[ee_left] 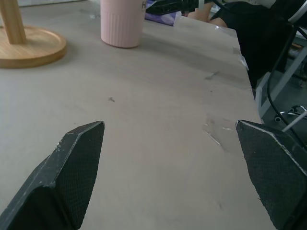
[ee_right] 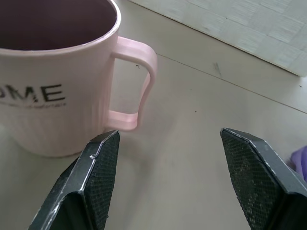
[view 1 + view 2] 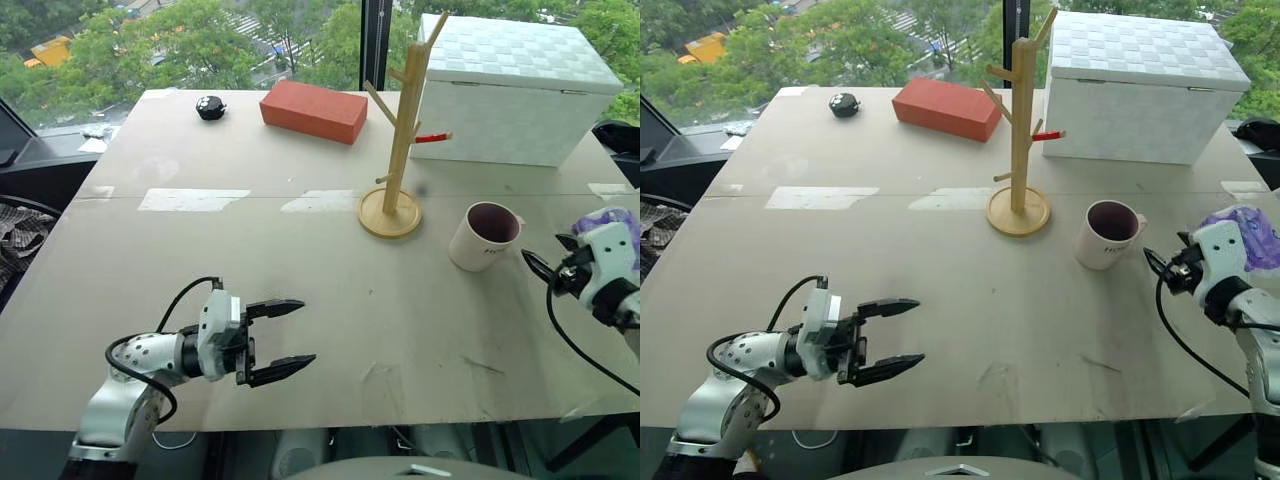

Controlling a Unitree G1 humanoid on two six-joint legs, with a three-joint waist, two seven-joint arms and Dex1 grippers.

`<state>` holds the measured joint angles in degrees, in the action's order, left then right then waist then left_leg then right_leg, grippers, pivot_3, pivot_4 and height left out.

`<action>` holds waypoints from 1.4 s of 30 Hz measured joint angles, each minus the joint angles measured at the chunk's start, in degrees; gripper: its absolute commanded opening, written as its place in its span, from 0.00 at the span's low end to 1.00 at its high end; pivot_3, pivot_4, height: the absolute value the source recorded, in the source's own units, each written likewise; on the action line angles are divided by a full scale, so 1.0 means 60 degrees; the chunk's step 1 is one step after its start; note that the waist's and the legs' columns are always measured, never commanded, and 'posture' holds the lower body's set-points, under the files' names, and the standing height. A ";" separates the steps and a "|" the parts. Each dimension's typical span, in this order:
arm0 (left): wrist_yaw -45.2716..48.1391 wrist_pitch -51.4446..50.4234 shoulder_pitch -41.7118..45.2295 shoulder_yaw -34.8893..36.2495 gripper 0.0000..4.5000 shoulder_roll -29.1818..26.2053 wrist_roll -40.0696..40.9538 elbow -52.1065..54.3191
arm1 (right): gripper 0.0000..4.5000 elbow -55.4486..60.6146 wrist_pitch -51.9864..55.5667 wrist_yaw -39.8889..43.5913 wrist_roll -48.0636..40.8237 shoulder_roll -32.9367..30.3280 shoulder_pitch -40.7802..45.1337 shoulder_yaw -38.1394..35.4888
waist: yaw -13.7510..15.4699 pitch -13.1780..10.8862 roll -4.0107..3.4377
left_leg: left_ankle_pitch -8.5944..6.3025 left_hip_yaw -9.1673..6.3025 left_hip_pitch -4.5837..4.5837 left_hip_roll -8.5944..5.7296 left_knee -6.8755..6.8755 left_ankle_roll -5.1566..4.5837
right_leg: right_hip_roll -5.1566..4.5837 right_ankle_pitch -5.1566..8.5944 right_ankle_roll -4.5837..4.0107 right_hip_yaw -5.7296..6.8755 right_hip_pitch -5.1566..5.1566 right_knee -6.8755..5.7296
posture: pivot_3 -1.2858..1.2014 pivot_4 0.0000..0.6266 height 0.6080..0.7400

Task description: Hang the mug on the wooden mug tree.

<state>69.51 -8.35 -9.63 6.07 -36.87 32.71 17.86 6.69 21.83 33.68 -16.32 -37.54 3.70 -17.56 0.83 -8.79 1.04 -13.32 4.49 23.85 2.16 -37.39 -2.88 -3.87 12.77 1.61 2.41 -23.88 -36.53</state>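
My right gripper (image 2: 165, 177) stands wide, both black fingers spread and holding nothing; it sits low over the table (image 3: 330, 300) at the right edge, pointing toward the mug (image 3: 483, 236). In the right wrist view the mug's handle (image 2: 136, 86) lies just ahead of one fingertip, not between the fingers and, as far as I can see, not touched. The mug stands upright on the table, dark inside showing, lettering on its side facing my right gripper. Just beside it to the left, apart from it, stands the wooden mug tree (image 3: 398, 140) on its round base, upright, no mug on any peg, red-tipped peg pointing right. Behind the tree sits a white box (image 3: 515, 90); left of that a red brick (image 3: 314, 110) and a small black object (image 3: 210, 107). My left gripper (image 3: 280, 343) hovers over the near left of the table, fingers also spread wide and empty, pointing right, well apart from mug and tree.
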 measured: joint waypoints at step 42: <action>-0.3461 -0.0440 0.0894 0.0466 1.00 0.1264 0.0458 0.1968 | 0.02 -0.2990 -0.0298 0.3867 0.0288 -0.0700 0.6573 0.2740 | -0.0233 -0.0012 -0.0014 | 0.0001 0.0019 -0.0023 0.0013 -0.0010 0.0000 | 0.0045 -0.0007 0.0002 -0.0015 0.0000 -0.0037 | 0.52 0.24 1.00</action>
<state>48.74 -10.99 -4.26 8.87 -29.29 35.45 29.67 -11.25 20.04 56.88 -14.59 -41.74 43.14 -1.12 -0.57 -8.86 0.95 -13.31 4.61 23.71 2.23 -37.45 -2.89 -3.59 12.73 1.62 2.32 -23.87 -36.76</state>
